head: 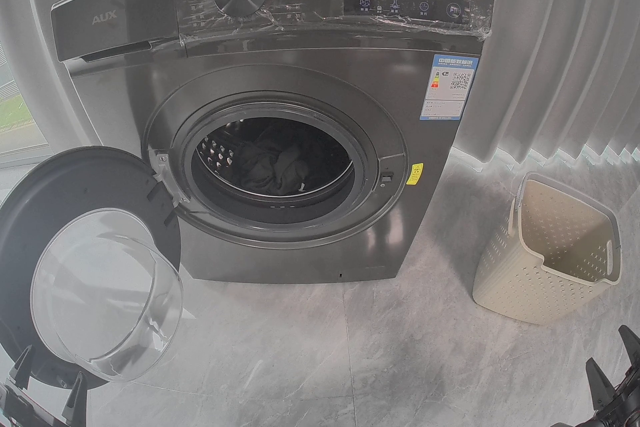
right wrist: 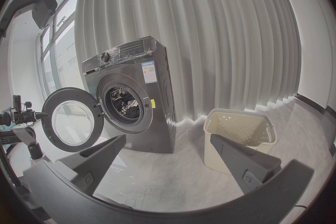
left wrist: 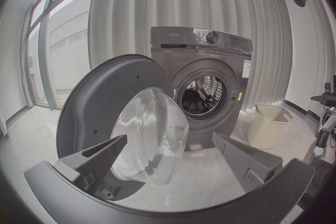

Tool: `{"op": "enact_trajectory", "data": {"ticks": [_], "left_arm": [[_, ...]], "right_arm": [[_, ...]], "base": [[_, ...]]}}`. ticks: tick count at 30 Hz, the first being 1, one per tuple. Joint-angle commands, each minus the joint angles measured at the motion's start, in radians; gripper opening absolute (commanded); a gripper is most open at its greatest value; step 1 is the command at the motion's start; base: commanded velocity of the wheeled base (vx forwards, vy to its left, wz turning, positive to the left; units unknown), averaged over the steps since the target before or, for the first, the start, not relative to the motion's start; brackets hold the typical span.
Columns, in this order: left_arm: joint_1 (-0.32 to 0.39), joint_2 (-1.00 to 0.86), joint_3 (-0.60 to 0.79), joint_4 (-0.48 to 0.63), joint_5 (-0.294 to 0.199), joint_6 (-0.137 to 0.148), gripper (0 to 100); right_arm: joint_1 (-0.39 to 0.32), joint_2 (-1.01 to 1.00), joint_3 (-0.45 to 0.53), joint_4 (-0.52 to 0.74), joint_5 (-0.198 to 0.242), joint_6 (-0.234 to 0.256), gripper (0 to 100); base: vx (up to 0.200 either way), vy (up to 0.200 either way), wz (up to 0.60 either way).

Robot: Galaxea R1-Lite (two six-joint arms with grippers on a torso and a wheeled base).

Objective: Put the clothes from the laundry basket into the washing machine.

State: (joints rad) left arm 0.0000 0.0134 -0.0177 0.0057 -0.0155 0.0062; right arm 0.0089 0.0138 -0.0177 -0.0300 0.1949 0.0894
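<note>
I am seeing the left gripper [left wrist: 168, 140] hanging low with its fingers spread apart and holding nothing, just beside the swung-open door [head: 67, 195]. The right gripper [right wrist: 168, 139] is gaping the same way, a little short of the laundry basket [head: 533, 275], which is standing upright on the floor [head: 373, 348] to the right of the washing machine [head: 280, 81]. Dark clothes [head: 273, 165] are lying inside its drum, and a white curtain [head: 567, 35] is hanging behind.
</note>
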Motion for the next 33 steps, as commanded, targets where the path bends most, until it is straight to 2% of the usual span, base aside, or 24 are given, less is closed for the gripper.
{"op": "enact_trajectory", "data": {"ticks": [1, 3, 5, 8, 19, 28, 33], "left_arm": [[0.0, -0.009, 0.018, 0.0, 0.0, 0.0, 100], [0.0, -0.009, 0.018, 0.0, 0.0, 0.0, 100], [0.0, -0.009, 0.018, 0.0, 0.0, 0.0, 100], [0.0, -0.009, 0.018, -0.001, 0.0, 0.0, 100], [0.0, -0.009, 0.018, 0.0, 0.002, -0.002, 100], [0.0, -0.009, 0.018, 0.0, 0.0, 0.0, 100], [0.0, -0.009, 0.018, -0.001, 0.0, 0.001, 100]], "right_arm": [[-0.001, -0.006, 0.005, -0.001, 0.001, -0.01, 100], [-0.001, -0.006, 0.005, 0.001, 0.003, -0.014, 100], [-0.003, -0.006, 0.005, 0.002, 0.0, -0.051, 100], [-0.003, -0.006, 0.005, 0.002, 0.005, -0.049, 100], [-0.001, -0.006, 0.005, 0.001, 0.005, -0.046, 100], [-0.001, -0.006, 0.005, 0.002, 0.005, -0.046, 100], [-0.001, -0.006, 0.005, 0.002, 0.005, -0.046, 100]], "base": [[0.0, 0.0, 0.0], [0.0, 0.0, 0.3], [0.0, 0.0, 0.6], [0.0, 0.0, 0.6], [0.0, 0.0, 0.0], [-0.2, 0.0, 0.0], [0.0, 0.0, 0.0]]}}
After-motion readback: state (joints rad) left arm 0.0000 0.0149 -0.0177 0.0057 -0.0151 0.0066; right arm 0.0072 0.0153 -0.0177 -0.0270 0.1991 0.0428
